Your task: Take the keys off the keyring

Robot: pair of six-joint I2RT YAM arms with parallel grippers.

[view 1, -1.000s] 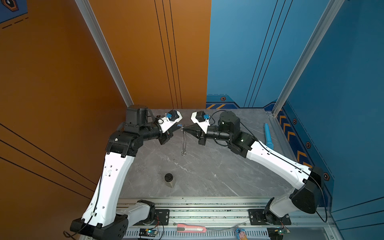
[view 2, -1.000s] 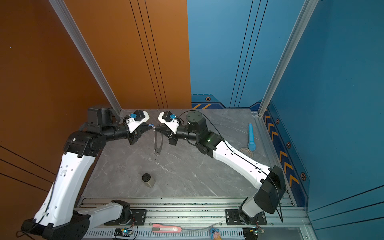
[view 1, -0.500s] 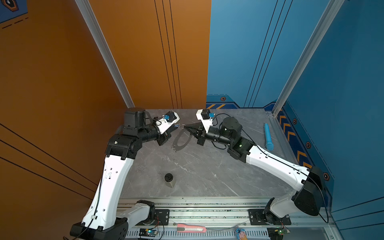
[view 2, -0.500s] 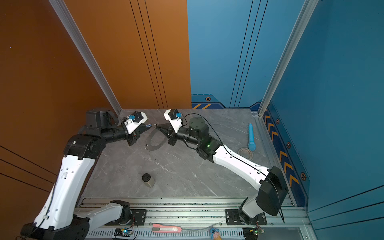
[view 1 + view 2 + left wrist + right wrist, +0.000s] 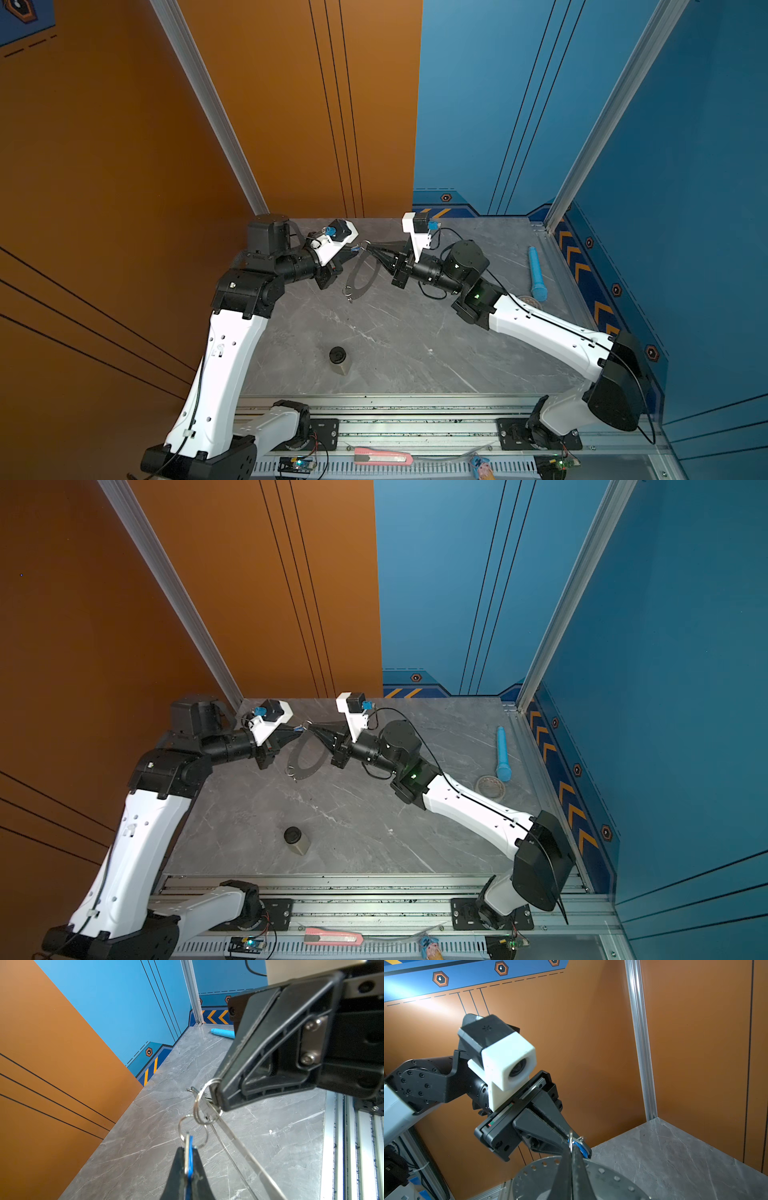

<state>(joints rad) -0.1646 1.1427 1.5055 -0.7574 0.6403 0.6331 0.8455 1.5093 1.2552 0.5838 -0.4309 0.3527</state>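
Left gripper clenched on the blue key. Right gripper clenched on a small wire loop of the keyring, which hangs in mid-air between them. A second earlier the keyring hung edge-on; it is now tilted, face showing. The key's loop appears still threaded, so removal is unfinished.

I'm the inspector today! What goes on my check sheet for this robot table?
Surface: grey stone-look table.
Job's things: keyring held in the air; blue key joined to it by small wire loops; black key not seen.
Clutter: blue tube, tape roll, black-capped jar, pink cutter on the front rail.
Grippers: left gripper shut on blue key; right gripper shut on a small wire loop of the keyring.
Cables: black cable loops off right wrist.
Surroundings: orange wall, blue wall.
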